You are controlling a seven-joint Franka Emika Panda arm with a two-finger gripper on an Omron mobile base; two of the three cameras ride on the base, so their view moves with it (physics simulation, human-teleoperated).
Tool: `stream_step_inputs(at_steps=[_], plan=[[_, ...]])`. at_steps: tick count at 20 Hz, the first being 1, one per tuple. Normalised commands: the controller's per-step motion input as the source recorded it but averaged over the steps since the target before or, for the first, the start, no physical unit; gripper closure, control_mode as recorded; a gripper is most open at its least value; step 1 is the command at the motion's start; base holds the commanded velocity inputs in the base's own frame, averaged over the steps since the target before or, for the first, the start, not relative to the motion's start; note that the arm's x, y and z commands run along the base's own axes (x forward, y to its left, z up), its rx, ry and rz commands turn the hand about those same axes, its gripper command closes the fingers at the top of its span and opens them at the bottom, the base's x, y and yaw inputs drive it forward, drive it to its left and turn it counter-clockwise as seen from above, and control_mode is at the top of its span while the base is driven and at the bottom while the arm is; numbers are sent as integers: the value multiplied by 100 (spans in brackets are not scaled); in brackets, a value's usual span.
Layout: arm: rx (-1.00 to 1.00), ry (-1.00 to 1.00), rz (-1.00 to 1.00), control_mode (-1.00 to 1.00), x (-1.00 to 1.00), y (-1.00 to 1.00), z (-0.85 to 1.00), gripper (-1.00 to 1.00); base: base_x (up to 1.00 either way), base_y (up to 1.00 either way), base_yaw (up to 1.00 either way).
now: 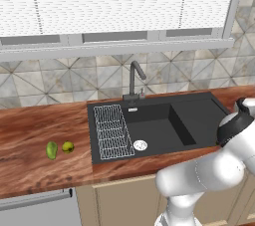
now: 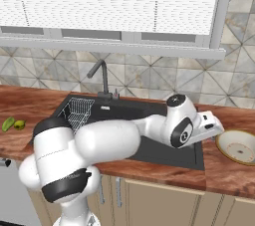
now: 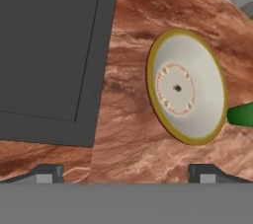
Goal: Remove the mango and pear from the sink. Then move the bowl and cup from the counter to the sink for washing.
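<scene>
- Two green fruits are seen lying on the wood-grain surface (image 1: pixel 45 125) left of the sink (image 1: pixel 194 115): an elongated mango (image 1: pixel 51 150) and, just beside it on its right, a rounder pear (image 1: pixel 67 147). They are set close together but apart, well clear of the basin.
- The black sink is seen with its white wire rack (image 1: pixel 112 131) at the left of the basin, a round drain (image 1: pixel 140 145) near the front and a dark faucet (image 1: pixel 134 79) at the back rim.
- The bowl (image 2: pixel 240 146) is found upright on the surface to the right of the sink, near its right edge but apart from it. In the hand view its pale inside, ringed by a yellowish rim, is shown with a dotted circle at the centre.
- The green cup (image 3: pixel 241 115) is glimpsed at the right edge of the hand view, just beyond the bowl; whether the two touch cannot be told.
- The hand (image 2: pixel 215 126) is held above the sink's right edge, pointed towards the bowl. Its fingertips (image 3: pixel 48 173) are spread wide apart, released, with nothing grasped between them.
</scene>
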Motion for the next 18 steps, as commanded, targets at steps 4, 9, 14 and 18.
stream_step_inputs(at_steps=[4,9,14,18], plan=[[0,1,7,-100,12,-8,-10,-100,0,0,0],[-1,3,0,-100,23,-8,-4,-100,0,0,0],[-2,12,0,-100,22,-11,-7,-100,0,0,0],[-1,13,0,-100,17,-16,-14,-100,0,0,0]])
